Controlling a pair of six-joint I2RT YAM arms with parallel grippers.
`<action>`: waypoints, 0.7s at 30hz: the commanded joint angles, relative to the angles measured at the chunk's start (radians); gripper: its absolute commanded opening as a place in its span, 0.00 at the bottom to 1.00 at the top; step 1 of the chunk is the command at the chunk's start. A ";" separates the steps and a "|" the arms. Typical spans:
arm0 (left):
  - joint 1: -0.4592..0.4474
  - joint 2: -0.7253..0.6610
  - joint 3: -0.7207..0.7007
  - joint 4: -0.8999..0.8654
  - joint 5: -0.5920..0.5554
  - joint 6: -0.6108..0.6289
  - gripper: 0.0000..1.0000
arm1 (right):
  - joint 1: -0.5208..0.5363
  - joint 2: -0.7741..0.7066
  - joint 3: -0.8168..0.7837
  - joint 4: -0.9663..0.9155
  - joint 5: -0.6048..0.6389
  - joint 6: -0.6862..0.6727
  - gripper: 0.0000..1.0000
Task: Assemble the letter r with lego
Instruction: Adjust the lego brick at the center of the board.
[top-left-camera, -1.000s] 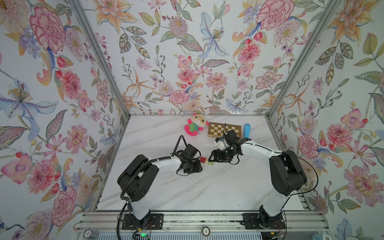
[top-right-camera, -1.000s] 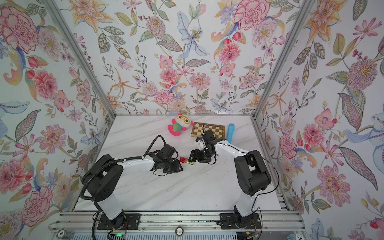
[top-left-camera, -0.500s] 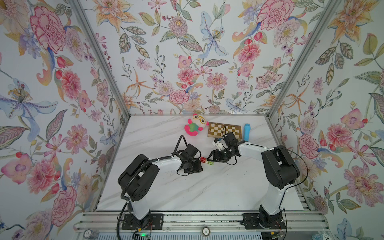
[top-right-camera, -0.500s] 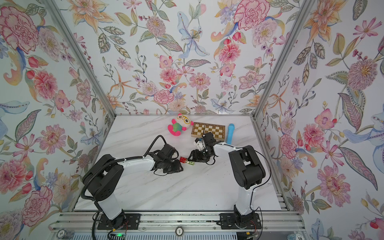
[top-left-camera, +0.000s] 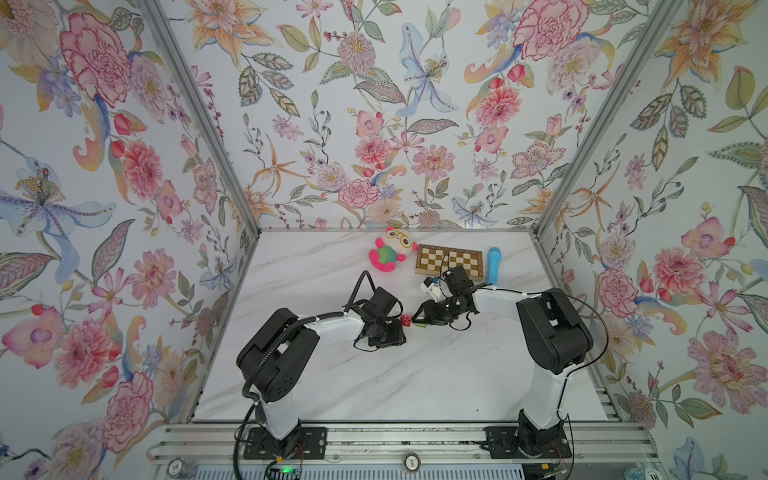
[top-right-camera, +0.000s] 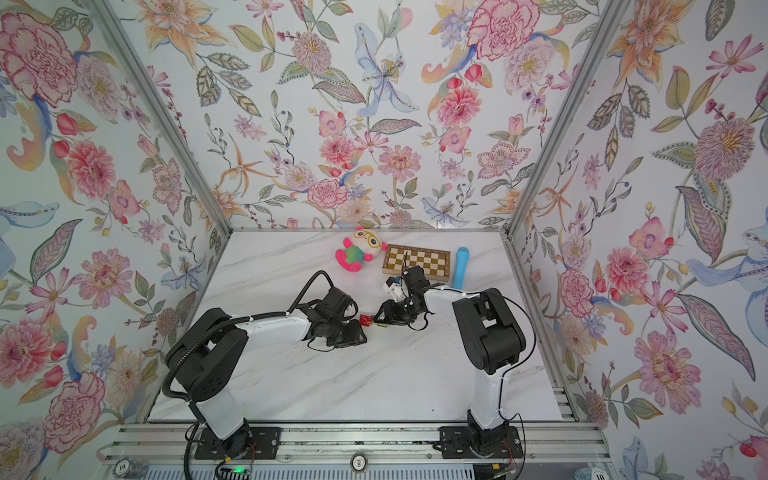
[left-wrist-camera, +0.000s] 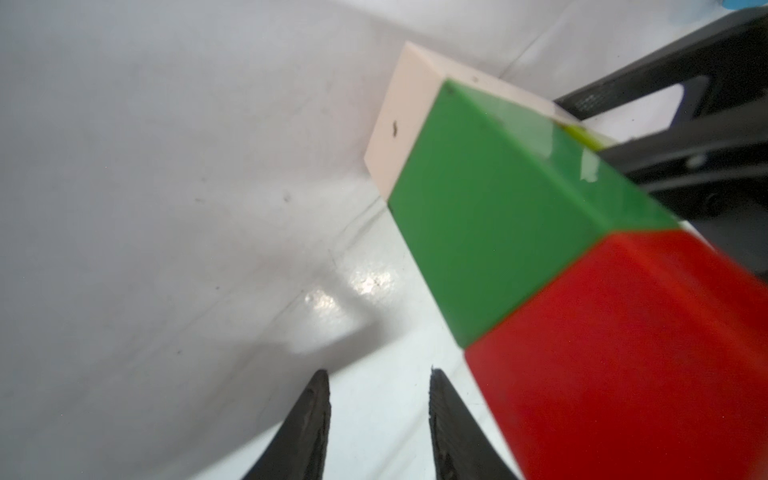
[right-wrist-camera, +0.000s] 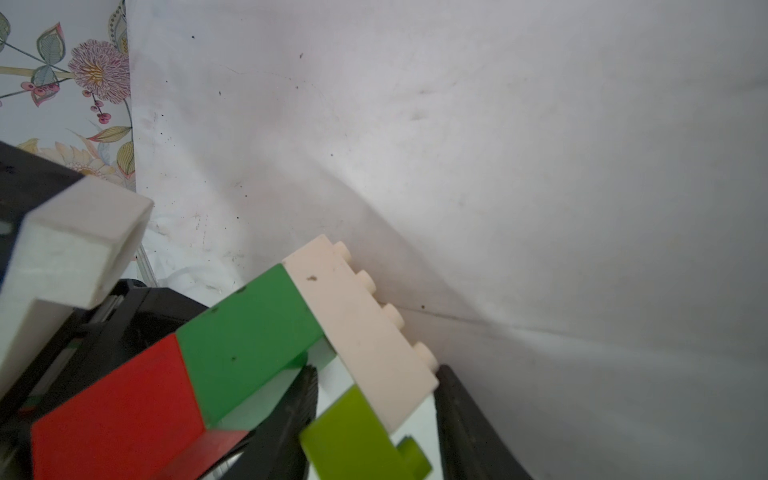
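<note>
The letter r is a joined stem of red, dark green and cream-white lego, with the lime brick jutting sideways at the white end. In both top views it sits low at mid-table between the arms, showing red and lime. My right gripper is part open around the white-and-lime end, one finger against the white brick's corner. My left gripper is open a narrow gap with nothing in it. The red end lies just beside one of its fingers.
At the back of the marble table stand a pink plush toy, a brown-and-cream chessboard and a blue cylinder. Floral walls close in three sides. Both arms meet at mid-table.
The right gripper's jaws have closed in around the white-and-lime end of the bricks. The left arm and its gripper have stayed still.
</note>
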 joint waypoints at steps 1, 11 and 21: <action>-0.013 0.038 0.000 -0.084 -0.007 0.018 0.43 | 0.001 0.003 -0.019 0.015 0.000 -0.009 0.47; -0.018 0.014 -0.056 -0.068 -0.001 0.010 0.44 | -0.004 -0.019 -0.044 0.036 0.005 0.009 0.49; -0.029 -0.025 -0.156 -0.029 0.006 -0.012 0.44 | -0.003 -0.036 -0.075 0.066 0.020 0.033 0.49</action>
